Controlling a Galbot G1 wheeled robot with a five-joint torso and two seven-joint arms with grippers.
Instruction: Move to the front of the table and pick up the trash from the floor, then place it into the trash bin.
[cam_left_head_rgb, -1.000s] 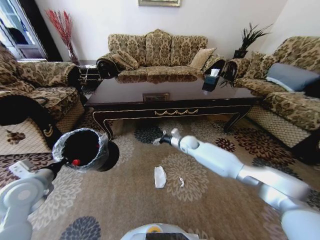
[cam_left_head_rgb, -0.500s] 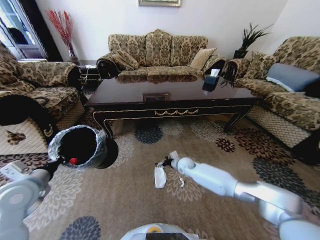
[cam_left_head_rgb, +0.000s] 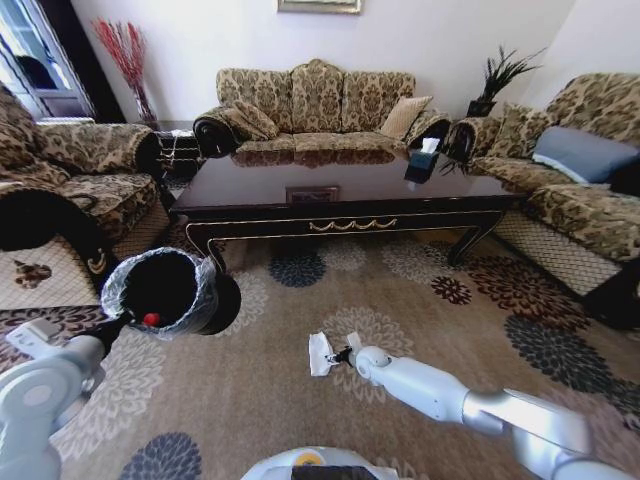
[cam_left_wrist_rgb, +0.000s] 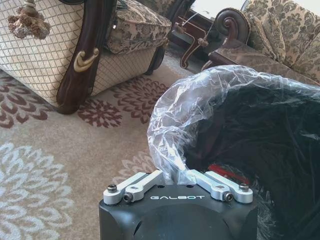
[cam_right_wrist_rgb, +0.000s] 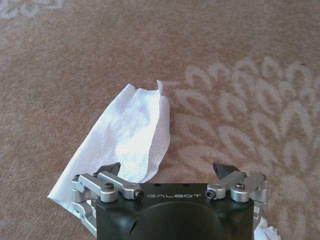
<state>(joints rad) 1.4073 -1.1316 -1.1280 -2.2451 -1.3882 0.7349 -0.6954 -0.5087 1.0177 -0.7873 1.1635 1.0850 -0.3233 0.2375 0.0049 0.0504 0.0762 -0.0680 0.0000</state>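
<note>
A white crumpled piece of trash lies on the flowered floor in front of the dark brown table. My right gripper is down at the carpet beside it, open. One fingertip rests over the paper's edge and the other sits on bare carpet. My left gripper is shut on the lined rim of the black trash bin, holding it at the left. Something red lies inside the bin.
Sofas surround the carpet: one behind the table, one at the left and one at the right. A second small white scrap lies by the right gripper's body. Open carpet stretches between the bin and the paper.
My right arm has swung down and back from near the table's front to the white paper on the carpet. The bin in my left gripper shifted slightly.
</note>
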